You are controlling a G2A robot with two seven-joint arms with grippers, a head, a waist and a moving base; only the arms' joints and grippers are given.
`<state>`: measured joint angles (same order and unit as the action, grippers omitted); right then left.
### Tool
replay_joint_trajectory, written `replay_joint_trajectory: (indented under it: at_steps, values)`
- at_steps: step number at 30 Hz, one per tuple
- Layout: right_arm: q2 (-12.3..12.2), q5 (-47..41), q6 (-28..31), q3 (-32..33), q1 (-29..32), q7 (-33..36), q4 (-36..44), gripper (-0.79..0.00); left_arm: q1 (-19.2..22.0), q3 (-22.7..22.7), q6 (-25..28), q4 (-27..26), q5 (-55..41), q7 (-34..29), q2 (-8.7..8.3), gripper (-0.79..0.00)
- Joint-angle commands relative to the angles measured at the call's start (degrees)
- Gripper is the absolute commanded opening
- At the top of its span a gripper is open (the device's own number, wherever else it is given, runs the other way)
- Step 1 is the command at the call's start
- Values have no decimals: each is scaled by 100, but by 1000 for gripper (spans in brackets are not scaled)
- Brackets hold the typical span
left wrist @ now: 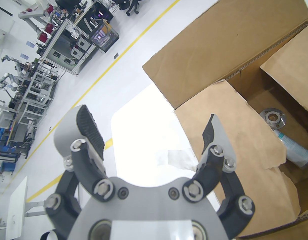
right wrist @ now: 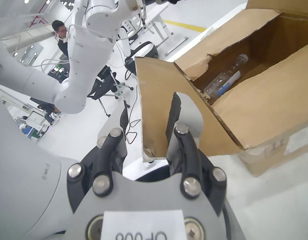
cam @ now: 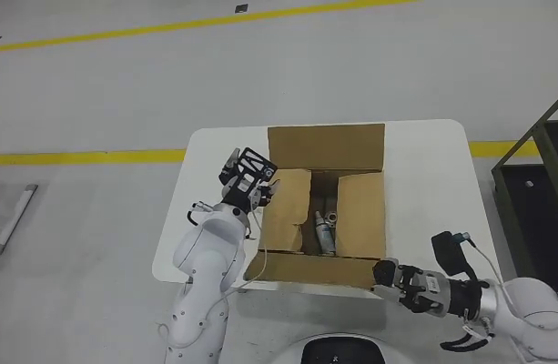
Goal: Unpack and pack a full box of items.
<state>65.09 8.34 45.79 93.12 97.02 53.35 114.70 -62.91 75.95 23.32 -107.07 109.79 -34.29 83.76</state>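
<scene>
On the white table (cam: 424,182) sat the open cardboard box (cam: 326,146), with a plastic bottle (right wrist: 226,78) and a metal flange (left wrist: 272,118) lying inside it. At the box's near corner the right gripper (right wrist: 149,116) straddled the near flap's edge, not gripping it. The left gripper (left wrist: 146,121) hovered just beside the box's left flap (left wrist: 231,138), spread wide and holding nothing.
</scene>
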Motion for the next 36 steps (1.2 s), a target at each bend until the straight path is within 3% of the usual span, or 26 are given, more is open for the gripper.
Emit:
replay_joint_trajectory:
  at_steps: [1,2,3,10,14,15,16,18,19,25,30,36]
  values:
    - [-35,-66,54,31,55,145,17,-277,13,-11,-5,7,3,-8,-5,0]
    - [-53,-122,70,58,84,189,18,-169,19,-15,-11,10,-5,-10,-7,0]
    - [-71,-177,91,100,109,223,19,0,26,-19,-22,12,-13,-6,-9,0]
    - [-113,-1076,-203,952,94,-935,-126,0,34,-60,-37,26,52,3,-32,0]
    - [-96,-1071,-517,1250,-82,-1742,-298,0,18,-98,-52,8,40,-13,-40,0]
    - [-83,-1021,-637,1240,-137,-1979,-344,-108,17,-106,-53,5,34,-16,-42,0]
    - [-73,-874,-772,1215,-191,-2154,-386,-416,18,-112,-58,3,32,-21,-44,0]
    - [-51,-365,-1023,1077,-314,-2462,-443,-733,23,-124,-68,-4,13,-15,-48,0]
    - [-37,-159,-1149,957,-362,-2604,-466,-785,26,-126,-75,-5,12,-22,-50,0]
    - [47,860,-1440,-176,-575,-2873,-510,-785,16,-131,-125,-33,-29,-82,-62,0]
    - [82,1091,-1057,-1058,-577,-2587,-446,-785,-31,-95,-132,-108,-87,-218,-75,0]
    - [3,856,-584,-1143,-349,-1909,-533,-785,-46,-103,-227,-109,-210,-376,-77,0]
